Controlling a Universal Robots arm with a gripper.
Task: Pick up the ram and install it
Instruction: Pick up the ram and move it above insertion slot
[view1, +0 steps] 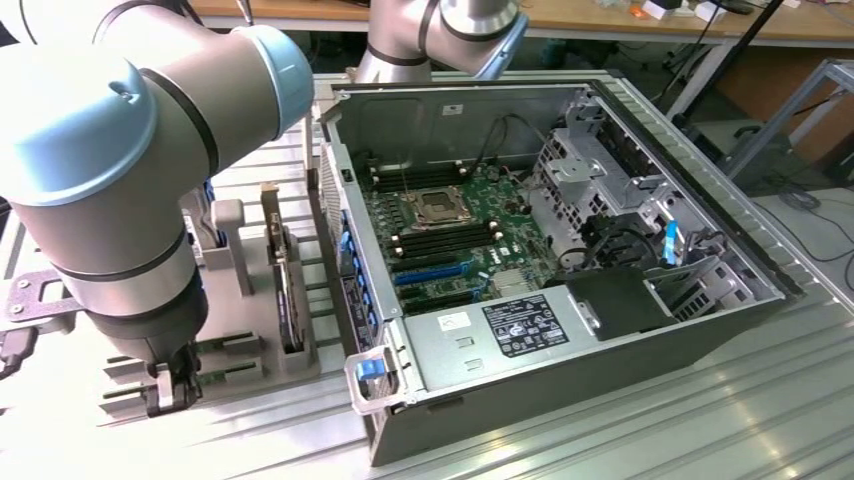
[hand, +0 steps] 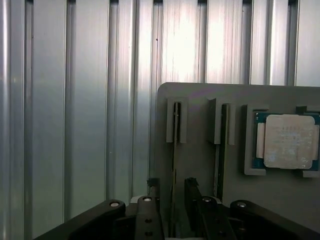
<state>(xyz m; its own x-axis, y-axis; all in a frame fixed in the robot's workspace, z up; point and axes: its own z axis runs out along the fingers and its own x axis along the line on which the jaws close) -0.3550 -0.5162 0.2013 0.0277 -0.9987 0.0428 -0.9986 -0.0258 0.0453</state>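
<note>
Okay, from my remote seat: the ribbed aluminium table (view1: 641, 420) runs under everything. The big grey-and-blue arm (view1: 120, 200) fills the exterior view's left and reaches straight down. To the exterior view's right of it the computer case (view1: 441, 115) lies open on its side, and I can see the green motherboard (view1: 454, 240) inside with its memory slots dark beside the socket.

Between arm and case stands the grey holder (view1: 230, 245), with the dark expansion card (view1: 284, 270) upright in it on edge.

Down to the wrist view now. The holder (hand: 200, 165) is a flat grey plate here. The ram (hand: 175, 127) stands on its thin edge in the slot nearest the plate's outer edge. A second stick (hand: 220, 150) sits in the next slot, just beside it. The square silver processor chip (hand: 289, 141) rests in its recess beyond that.

And the claw (hand: 172, 189), which I also see low beside the holder in the exterior view (view1: 174, 392), is down over the ram. It stands a little under half open, one of the black fingers (hand: 192, 189) on each side of the stick. I can see a sliver of daylight on both sides, so nothing is gripped.
</note>
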